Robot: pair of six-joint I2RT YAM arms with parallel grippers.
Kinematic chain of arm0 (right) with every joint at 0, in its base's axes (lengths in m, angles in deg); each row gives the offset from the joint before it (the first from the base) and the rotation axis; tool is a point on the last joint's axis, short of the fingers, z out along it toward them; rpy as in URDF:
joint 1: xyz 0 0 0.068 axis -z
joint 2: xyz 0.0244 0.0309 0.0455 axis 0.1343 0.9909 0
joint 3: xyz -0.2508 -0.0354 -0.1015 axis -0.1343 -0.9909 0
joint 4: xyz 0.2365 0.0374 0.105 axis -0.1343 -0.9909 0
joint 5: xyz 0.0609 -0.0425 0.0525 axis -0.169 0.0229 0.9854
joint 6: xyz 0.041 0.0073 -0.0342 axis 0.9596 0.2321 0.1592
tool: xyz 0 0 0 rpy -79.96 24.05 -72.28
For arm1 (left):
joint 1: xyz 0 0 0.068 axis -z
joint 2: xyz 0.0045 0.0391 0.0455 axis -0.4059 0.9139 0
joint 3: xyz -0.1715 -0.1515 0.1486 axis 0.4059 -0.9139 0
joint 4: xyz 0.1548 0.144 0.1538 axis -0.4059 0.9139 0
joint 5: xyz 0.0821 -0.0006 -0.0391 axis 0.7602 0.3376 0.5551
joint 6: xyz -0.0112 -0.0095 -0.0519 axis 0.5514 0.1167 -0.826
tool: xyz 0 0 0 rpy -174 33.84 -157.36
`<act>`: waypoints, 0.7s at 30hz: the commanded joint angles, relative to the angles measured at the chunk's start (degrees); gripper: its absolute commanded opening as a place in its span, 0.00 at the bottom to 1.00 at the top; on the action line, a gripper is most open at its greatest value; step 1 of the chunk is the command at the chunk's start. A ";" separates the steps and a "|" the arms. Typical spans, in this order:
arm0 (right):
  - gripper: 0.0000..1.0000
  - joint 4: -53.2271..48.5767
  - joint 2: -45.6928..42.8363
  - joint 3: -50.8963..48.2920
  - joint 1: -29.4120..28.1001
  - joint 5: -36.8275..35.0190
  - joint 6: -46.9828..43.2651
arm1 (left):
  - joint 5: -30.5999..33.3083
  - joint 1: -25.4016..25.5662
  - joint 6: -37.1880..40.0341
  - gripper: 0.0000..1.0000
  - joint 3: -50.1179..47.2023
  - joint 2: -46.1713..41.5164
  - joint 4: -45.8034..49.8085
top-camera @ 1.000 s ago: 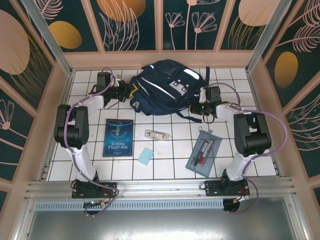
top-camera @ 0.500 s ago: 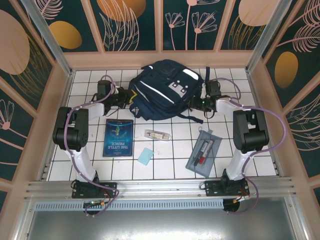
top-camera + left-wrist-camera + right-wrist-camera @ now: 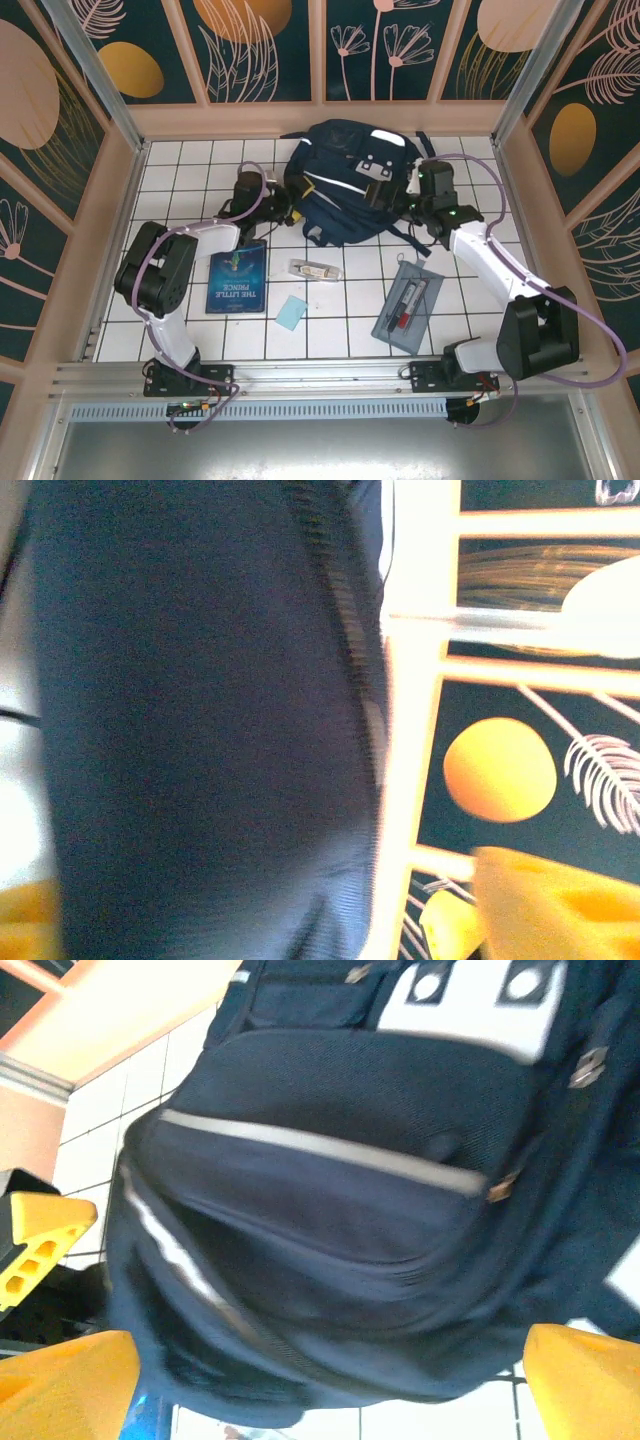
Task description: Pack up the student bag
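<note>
My left gripper (image 3: 280,910) and right gripper (image 3: 330,1380) both stand with jaws spread wide, clamped on nothing. The navy student bag (image 3: 345,185) lies between them, one gripper close at each side, toward the far middle of the white tiled table (image 3: 170,170).

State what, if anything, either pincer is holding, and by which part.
Nothing is held. The left pincer and the right pincer both stand open, fingers spread wide, with the navy backpack close in front of them but not clamped.

Bright even overhead light, soft shadows, student bag (image 3: 200,720) motion-blurred in left wrist view, whites blown out
</note>
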 commanded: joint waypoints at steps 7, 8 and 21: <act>0.92 6.87 5.37 -0.37 -15.36 -5.17 10.91 | 26.19 -1.24 31.41 0.98 -0.36 -19.06 36.16; 0.91 8.30 6.55 -0.53 -17.05 -5.46 11.85 | 27.72 -1.95 32.06 0.99 -2.75 -20.75 36.84; 0.54 9.05 35.56 19.30 -35.00 -4.42 10.20 | 33.93 -13.02 38.58 0.98 -19.10 -30.72 44.03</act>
